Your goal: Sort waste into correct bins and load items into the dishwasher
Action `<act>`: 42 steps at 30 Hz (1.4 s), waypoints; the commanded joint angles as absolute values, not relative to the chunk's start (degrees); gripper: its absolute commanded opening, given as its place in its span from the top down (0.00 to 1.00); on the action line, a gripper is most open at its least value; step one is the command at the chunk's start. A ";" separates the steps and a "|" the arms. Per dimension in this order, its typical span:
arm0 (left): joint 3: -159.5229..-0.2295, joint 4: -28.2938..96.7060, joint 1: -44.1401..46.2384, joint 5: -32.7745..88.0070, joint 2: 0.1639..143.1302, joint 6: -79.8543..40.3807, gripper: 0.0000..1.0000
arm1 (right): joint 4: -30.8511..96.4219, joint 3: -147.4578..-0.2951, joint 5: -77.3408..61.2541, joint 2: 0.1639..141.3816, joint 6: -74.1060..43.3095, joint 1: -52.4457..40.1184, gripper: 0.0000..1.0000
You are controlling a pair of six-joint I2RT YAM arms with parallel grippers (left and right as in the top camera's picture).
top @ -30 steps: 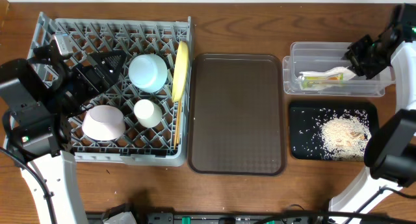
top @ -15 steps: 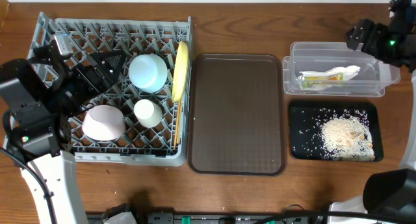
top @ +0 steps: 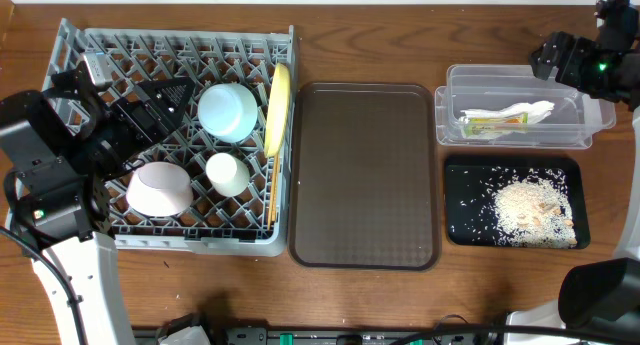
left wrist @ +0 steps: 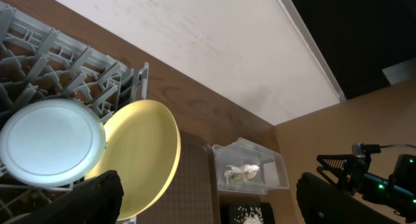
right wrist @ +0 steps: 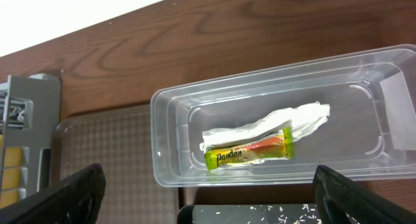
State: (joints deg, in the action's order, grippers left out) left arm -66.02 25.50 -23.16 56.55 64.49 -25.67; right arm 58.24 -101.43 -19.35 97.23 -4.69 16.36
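Observation:
The grey dish rack [top: 180, 43] on the left holds a light blue bowl [top: 227, 110], a pink bowl [top: 158, 189], a white cup [top: 227, 173] and an upright yellow plate [top: 277, 108]. My left gripper [top: 160, 103] hangs open over the rack's left half, with nothing between its fingers. The clear bin [top: 480, 80] at the right contains a green-yellow snack wrapper [right wrist: 250, 152] and a white napkin [right wrist: 292, 117]. My right gripper [top: 562, 60] is open above the bin's far right corner and holds nothing. A black bin [top: 465, 175] below it contains rice [top: 530, 205].
A brown tray [top: 365, 175] lies bare between the rack and the bins. Wooden tabletop runs along the far edge behind them. The right arm's base stands at the table's front right.
My right gripper opened and pulled back up and to the right, away from the inside of the clear bin. The napkin and wrapper stay in the bin. The left arm has not moved.

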 commanded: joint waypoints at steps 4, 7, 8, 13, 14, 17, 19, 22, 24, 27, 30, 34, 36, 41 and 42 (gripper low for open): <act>-66.54 25.41 -23.44 56.21 64.40 -25.34 0.12 | 58.35 -101.60 -19.31 97.43 -3.55 16.12 0.01; -66.54 25.41 -23.44 56.21 64.40 -25.36 0.12 | 59.48 -101.60 -18.70 95.33 -3.51 16.43 0.01; -66.54 25.41 -23.44 56.21 64.40 -25.34 0.12 | 59.51 -101.60 -18.00 93.84 -3.53 16.43 0.01; -66.54 25.41 -23.44 56.21 64.40 -25.34 0.12 | 58.83 -101.60 -17.80 82.94 2.70 15.40 0.01; -66.54 25.41 -23.44 56.21 64.40 -25.34 0.12 | 58.28 -101.58 -17.80 80.86 4.29 15.11 0.01; -66.54 25.41 -23.44 56.21 64.40 -25.36 0.12 | 55.94 -101.56 -17.78 74.54 8.73 14.04 0.01; -66.54 25.41 -23.44 56.21 64.40 -25.34 0.12 | 54.65 -101.54 -17.50 71.20 10.52 13.37 0.01; -66.54 25.41 -23.44 56.21 64.40 -25.34 0.12 | 53.39 -101.41 -14.92 66.26 10.61 11.92 0.01; -66.54 25.41 -23.44 56.21 64.40 -25.34 0.12 | 53.15 -100.90 -13.54 63.26 10.61 11.22 0.01; -66.54 25.41 -23.44 56.21 64.40 -25.34 0.12 | 49.58 -97.21 -13.32 58.24 10.61 11.16 0.01; -66.54 25.41 -23.44 56.21 64.40 -25.34 0.12 | 42.70 -90.00 -13.63 52.90 10.59 11.16 0.01; -66.54 25.41 -23.44 56.21 64.40 -25.34 0.12 | 31.22 -76.38 -13.98 44.80 10.59 9.91 0.01; -66.54 25.41 -23.44 56.21 64.40 -25.34 0.12 | 24.88 -68.10 -13.96 40.12 10.61 8.38 0.01; -66.54 25.41 -23.44 56.21 64.40 -25.34 0.12 | 14.24 -48.47 -13.98 28.97 10.55 6.76 0.01; -66.54 25.41 -23.44 56.21 64.40 -25.34 0.12 | 12.69 -44.03 -13.98 26.44 10.57 6.63 0.01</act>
State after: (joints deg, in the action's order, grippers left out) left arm -66.02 25.50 -23.16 56.55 64.49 -25.67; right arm 15.22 -53.12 -14.37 31.55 10.20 7.60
